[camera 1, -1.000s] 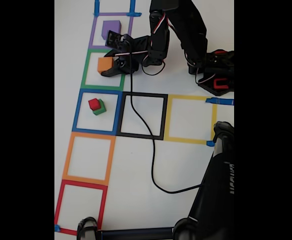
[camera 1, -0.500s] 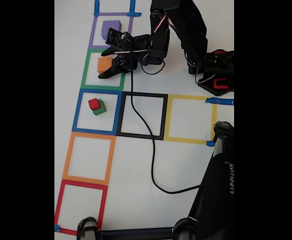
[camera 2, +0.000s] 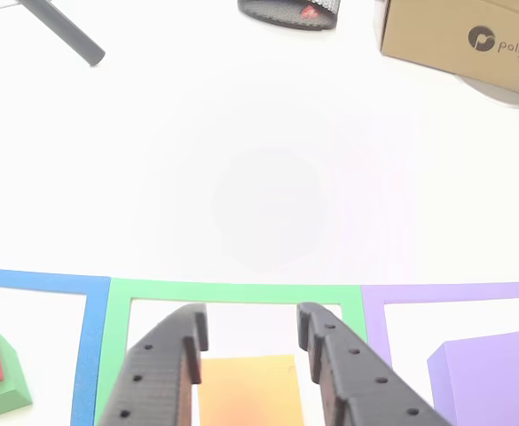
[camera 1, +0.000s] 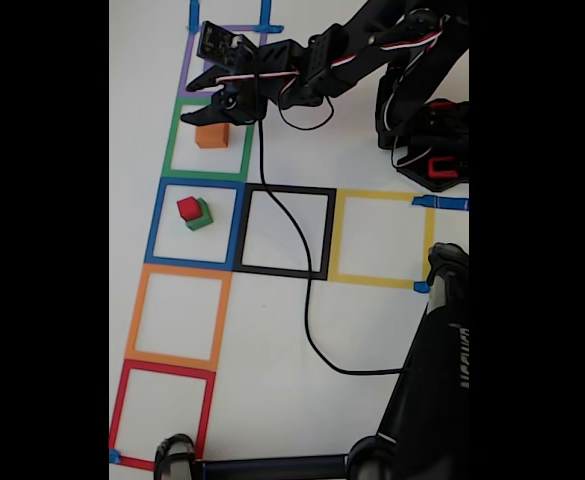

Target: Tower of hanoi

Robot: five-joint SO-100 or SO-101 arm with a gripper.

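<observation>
In the fixed view, 1 cube [camera 1: 211,136] sits inside a square [camera 1: 208,140] — 2 stacked cubes [camera 1: 194,212] in the next square [camera 1: 195,223] below.

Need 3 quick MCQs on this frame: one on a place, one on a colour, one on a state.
1. Which taped square holds the orange block?
A. green
B. black
C. yellow

2. What colour is the small block on top of the green block in the blue square?
A. purple
B. red
C. orange

3. How do the gripper fingers stand?
A. shut with nothing between them
B. clamped on the purple block
C. apart, raised above the orange block

Key: 1 A, the fixed view shows the orange block inside the green square. 2 B, a red block sits on the green one. 3 C, the other view shows the two fingers spread with the orange block below them.
</observation>
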